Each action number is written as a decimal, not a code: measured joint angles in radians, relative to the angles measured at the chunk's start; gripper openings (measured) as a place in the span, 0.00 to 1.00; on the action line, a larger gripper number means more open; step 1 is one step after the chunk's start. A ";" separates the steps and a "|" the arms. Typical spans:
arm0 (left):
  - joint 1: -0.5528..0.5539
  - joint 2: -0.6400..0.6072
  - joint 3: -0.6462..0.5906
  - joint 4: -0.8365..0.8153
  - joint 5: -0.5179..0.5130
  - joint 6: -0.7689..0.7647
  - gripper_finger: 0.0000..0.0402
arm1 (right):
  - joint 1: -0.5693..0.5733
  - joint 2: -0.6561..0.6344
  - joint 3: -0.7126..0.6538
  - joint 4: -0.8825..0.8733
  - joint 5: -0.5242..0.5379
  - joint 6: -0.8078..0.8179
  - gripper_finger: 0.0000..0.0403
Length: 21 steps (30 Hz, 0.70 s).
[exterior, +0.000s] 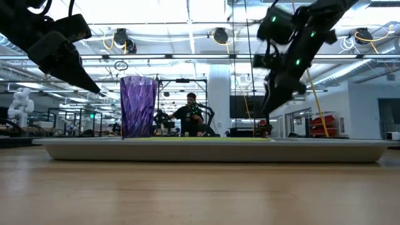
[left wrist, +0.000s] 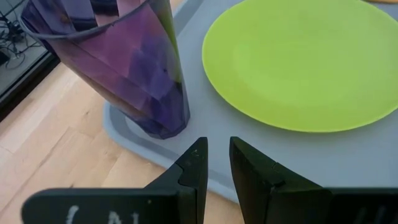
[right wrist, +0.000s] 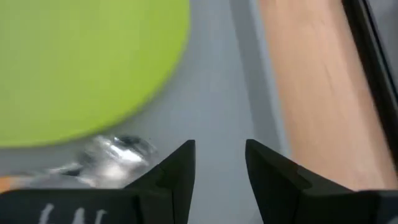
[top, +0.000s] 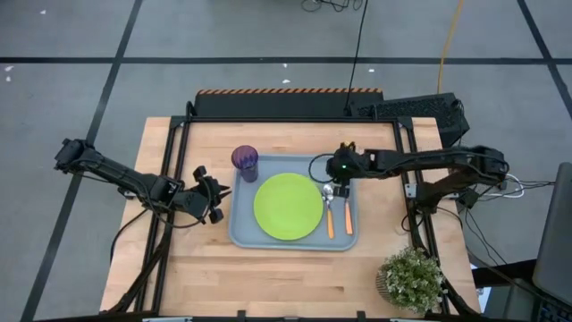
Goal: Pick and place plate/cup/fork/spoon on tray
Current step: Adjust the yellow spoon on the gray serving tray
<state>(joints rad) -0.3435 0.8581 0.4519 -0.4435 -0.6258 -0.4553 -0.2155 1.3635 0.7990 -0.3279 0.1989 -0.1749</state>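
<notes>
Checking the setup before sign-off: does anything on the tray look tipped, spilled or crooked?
Nothing stands out. The cup stands upright in the tray corner, the plate lies flat, the fork and spoon lie side by side.

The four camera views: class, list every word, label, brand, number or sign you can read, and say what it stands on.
None can be read.
White marks on the left gripper body and the right gripper body: cut off and blurred, unreadable.
The cup, plate, fork, spoon and tray: no text visible.
Room behind the table: any signs too small to read.
</notes>
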 joint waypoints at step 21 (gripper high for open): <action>0.001 0.000 0.000 -0.001 0.006 -0.026 0.18 | 0.385 0.063 0.000 0.032 -0.092 0.370 0.33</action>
<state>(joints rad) -0.3428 0.8585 0.4519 -0.4443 -0.6200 -0.4808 0.1697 1.4269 0.7994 -0.2960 0.1067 0.1953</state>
